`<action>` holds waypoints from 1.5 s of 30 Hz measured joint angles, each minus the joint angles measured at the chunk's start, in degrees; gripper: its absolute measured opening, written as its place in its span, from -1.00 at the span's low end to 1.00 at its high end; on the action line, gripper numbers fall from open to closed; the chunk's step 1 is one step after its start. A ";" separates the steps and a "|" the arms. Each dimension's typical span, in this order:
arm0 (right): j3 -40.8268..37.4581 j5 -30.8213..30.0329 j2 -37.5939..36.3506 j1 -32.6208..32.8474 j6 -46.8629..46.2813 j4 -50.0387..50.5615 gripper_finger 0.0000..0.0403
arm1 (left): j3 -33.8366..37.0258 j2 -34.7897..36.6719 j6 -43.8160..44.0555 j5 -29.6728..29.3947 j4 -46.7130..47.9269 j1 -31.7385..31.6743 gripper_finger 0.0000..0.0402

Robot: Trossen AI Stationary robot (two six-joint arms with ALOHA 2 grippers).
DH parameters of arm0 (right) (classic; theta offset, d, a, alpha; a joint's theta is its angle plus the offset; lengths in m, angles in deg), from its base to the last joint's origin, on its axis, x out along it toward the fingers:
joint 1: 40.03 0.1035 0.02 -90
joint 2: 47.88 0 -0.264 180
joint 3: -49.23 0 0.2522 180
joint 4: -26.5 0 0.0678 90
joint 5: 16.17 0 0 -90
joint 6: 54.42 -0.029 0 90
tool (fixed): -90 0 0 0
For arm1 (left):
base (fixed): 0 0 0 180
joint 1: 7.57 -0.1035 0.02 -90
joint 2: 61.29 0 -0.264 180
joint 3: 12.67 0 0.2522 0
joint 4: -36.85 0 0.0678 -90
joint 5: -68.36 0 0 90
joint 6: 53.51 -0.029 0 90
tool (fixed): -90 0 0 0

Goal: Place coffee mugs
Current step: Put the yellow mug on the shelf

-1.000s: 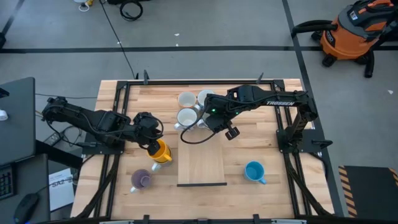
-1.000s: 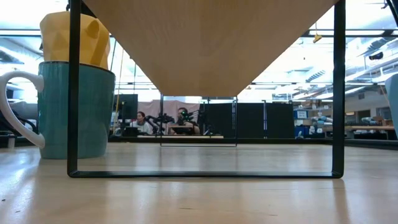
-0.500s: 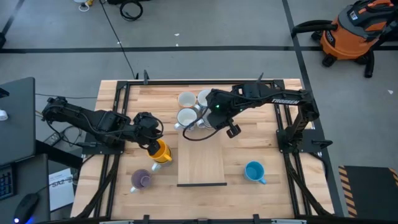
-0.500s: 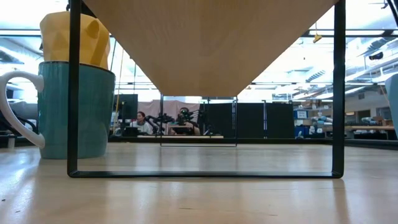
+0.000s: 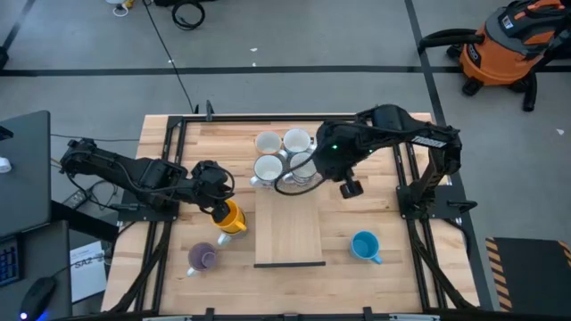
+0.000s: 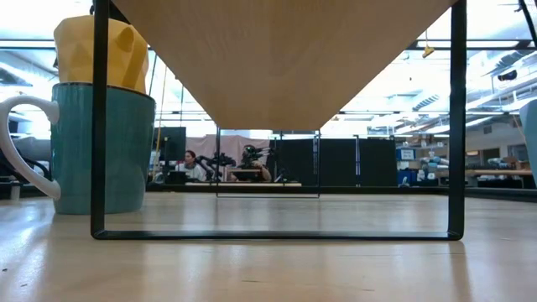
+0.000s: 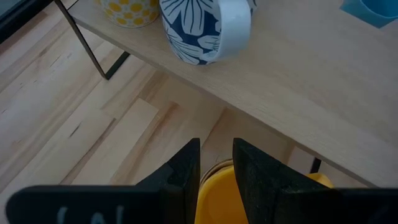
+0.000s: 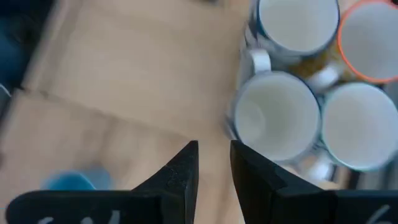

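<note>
High view: left gripper (image 5: 220,203) part open over glossy yellow mug (image 5: 231,217); right gripper (image 5: 308,171), fingers nearly closed and empty, over round white mugs (image 5: 268,167).

Bright, even light falls from above with soft shadows, but the right wrist view is blurry.

overhead, table-level (facing room), two wrist views

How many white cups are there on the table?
4, bunched together at the table's far middle: two white ceramic mugs at the back, two just in front, near the right gripper.
</note>
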 joint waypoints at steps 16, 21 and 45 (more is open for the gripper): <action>-29.35 -1.34 -20.52 9.40 -18.95 -9.03 -0.51 | 0.00 0.00 0.00 0.02 0.02 -0.07 -0.49; -39.57 -2.48 -27.14 10.06 -20.52 -15.16 -0.51 | 0.00 0.00 0.07 0.05 0.16 -0.14 -0.40; -51.12 -2.54 -32.37 6.80 -19.86 -21.10 -0.51 | 0.00 -0.20 5.58 13.03 13.05 -3.93 0.11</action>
